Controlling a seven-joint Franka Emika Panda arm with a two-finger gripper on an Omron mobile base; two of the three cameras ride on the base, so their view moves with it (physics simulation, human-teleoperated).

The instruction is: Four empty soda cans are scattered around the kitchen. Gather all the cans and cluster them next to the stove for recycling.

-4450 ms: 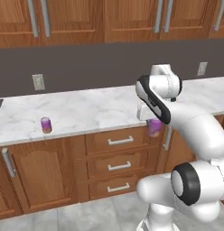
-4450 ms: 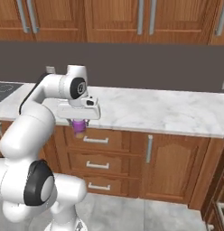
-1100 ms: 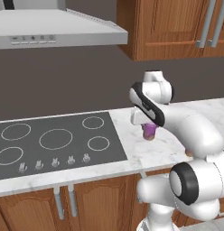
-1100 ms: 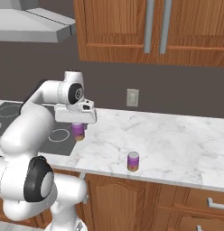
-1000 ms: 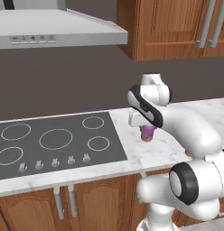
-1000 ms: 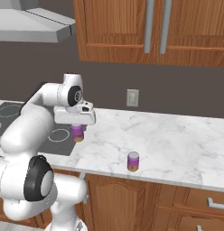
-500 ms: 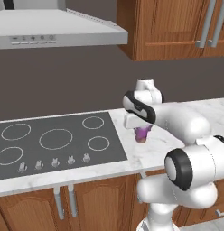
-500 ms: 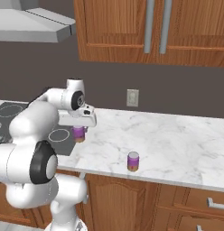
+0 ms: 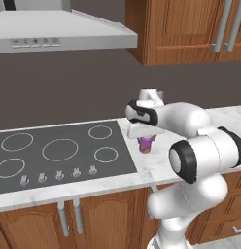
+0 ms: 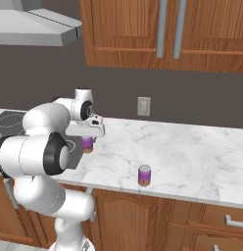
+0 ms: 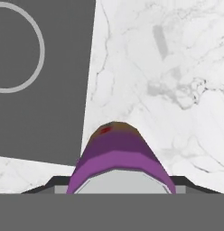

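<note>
The kitchen has reddish-brown wooden cabinets (image 10: 133, 29) above and below, a dark grey wall behind, and a grey range hood (image 9: 59, 31) at the upper left of the left base view. The white marble surface (image 10: 192, 152) runs along the wall, and a pale wall outlet (image 10: 143, 106) is on the wall above it.

The stove (image 9: 59, 153) is a flat dark grey cooktop set into the surface, with thin white burner rings and a row of small silver knobs (image 9: 58, 175) along its front edge.

The white arm (image 9: 190, 126) reaches forward and bends down over the marble just beside the right edge of the stove. The gripper (image 9: 146, 138) points downward there and is closed on a soda can (image 9: 147, 143), with purple body and pale top, which is between its two fingers. In the hand view this soda can (image 11: 120, 155) is right under the camera, and the marble and the edge of the stove with one burner ring are below it. I cannot tell if the can's base already touches the surface.

A second soda can (image 10: 144, 175) stands upright on the marble near the front edge, well apart from the stove and to the right of the held one.
</note>
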